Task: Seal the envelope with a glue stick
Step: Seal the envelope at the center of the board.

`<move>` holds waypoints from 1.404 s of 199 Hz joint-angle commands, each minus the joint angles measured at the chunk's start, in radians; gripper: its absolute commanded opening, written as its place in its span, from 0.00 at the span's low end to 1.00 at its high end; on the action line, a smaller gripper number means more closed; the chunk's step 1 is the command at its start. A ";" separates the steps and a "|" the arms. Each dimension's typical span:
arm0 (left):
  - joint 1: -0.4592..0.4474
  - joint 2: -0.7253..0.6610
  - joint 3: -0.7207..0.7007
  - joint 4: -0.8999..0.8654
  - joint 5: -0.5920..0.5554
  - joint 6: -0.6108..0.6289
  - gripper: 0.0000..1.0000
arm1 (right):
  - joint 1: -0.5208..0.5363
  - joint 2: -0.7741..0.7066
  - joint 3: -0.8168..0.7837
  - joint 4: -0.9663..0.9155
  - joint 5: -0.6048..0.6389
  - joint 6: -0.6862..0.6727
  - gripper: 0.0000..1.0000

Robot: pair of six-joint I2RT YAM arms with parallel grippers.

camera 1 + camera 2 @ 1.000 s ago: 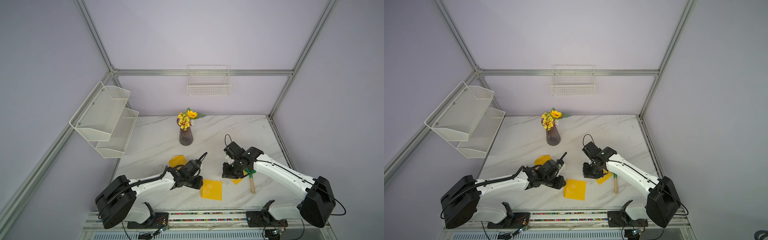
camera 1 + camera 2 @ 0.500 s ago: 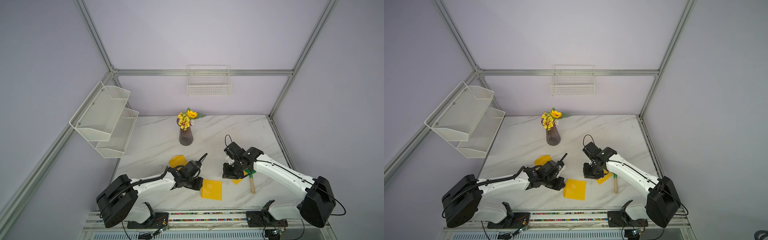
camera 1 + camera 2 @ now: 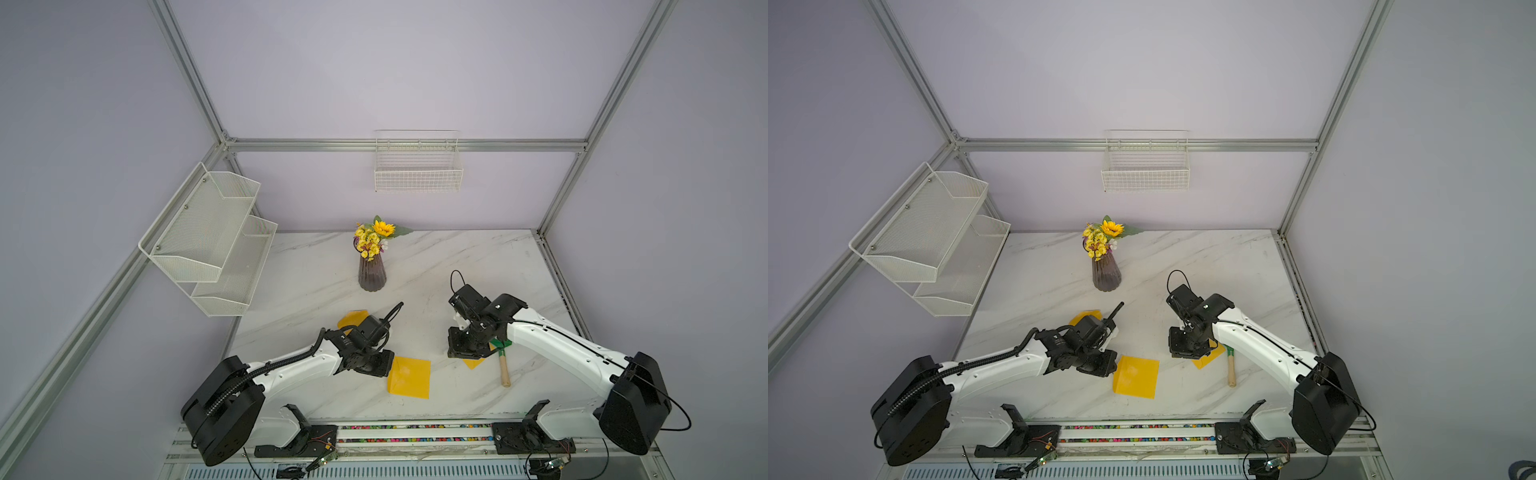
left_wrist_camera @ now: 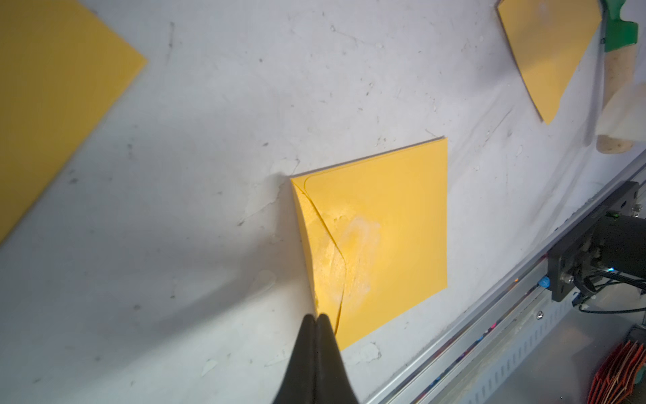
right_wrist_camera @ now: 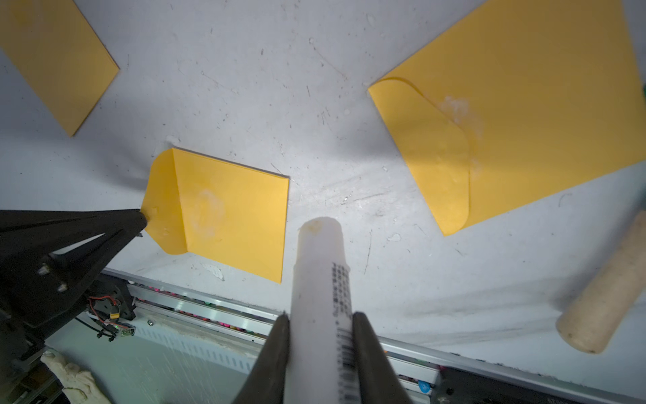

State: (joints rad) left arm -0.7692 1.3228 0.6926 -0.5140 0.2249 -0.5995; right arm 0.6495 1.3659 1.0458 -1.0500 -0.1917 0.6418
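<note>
A yellow envelope [image 3: 409, 376] lies near the table's front edge, shown in both top views [image 3: 1136, 376]. In the left wrist view the envelope [image 4: 384, 227] has whitish glue smears near its flap, and the flap's edge rises to my left gripper [image 4: 316, 317], whose jaws are pressed together on it. The right wrist view shows the same flap [image 5: 164, 210] lifted, with the left gripper [image 5: 141, 218] at its rim. My right gripper [image 5: 320, 316] is shut on the white glue stick [image 5: 323, 280], held above the table right of that envelope, its end pointing down toward the table.
A second yellow envelope [image 5: 542, 105] lies partly under the right arm, beside a green rake with a wooden handle [image 3: 503, 370]. A third envelope [image 3: 351, 318] lies behind the left arm. A vase of flowers [image 3: 372, 272] stands mid-table. Wire shelves [image 3: 208, 237] hang at the left wall.
The left gripper's jaws have shut on the envelope's flap. The left arm has moved a little to the left, drawing the envelope with it; the right arm has hardly moved, and the right gripper still holds the glue stick.
</note>
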 commanded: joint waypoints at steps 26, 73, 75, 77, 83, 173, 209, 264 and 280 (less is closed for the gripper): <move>0.024 0.012 0.102 -0.179 -0.048 0.092 0.01 | -0.010 0.001 0.021 -0.031 0.029 -0.016 0.00; 0.011 0.121 0.155 -0.150 -0.004 0.086 0.01 | -0.010 0.001 0.023 -0.036 0.027 -0.014 0.00; 0.010 0.122 0.154 -0.147 -0.004 0.085 0.01 | -0.010 0.001 0.023 -0.038 0.027 -0.014 0.00; 0.011 0.123 0.155 -0.145 -0.004 0.083 0.01 | -0.010 0.001 0.024 -0.039 0.028 -0.014 0.00; 0.010 0.127 0.156 -0.137 -0.002 0.080 0.02 | -0.010 0.001 0.024 -0.040 0.028 -0.016 0.00; -0.018 0.185 0.209 -0.100 0.032 0.058 0.04 | -0.010 0.024 0.017 -0.039 0.011 -0.018 0.00; -0.024 0.210 0.230 -0.086 0.043 0.051 0.04 | -0.009 0.021 0.010 -0.029 0.005 -0.021 0.00; -0.041 0.259 0.267 -0.075 0.048 0.046 0.05 | -0.010 0.036 -0.025 -0.001 -0.024 -0.019 0.00; -0.043 0.276 0.274 -0.065 0.054 0.042 0.05 | -0.010 0.043 -0.032 0.006 -0.034 -0.022 0.00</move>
State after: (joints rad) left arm -0.8059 1.5814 0.9375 -0.6075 0.2611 -0.5396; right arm 0.6449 1.3972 1.0344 -1.0653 -0.2016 0.6315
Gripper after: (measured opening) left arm 0.051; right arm 0.281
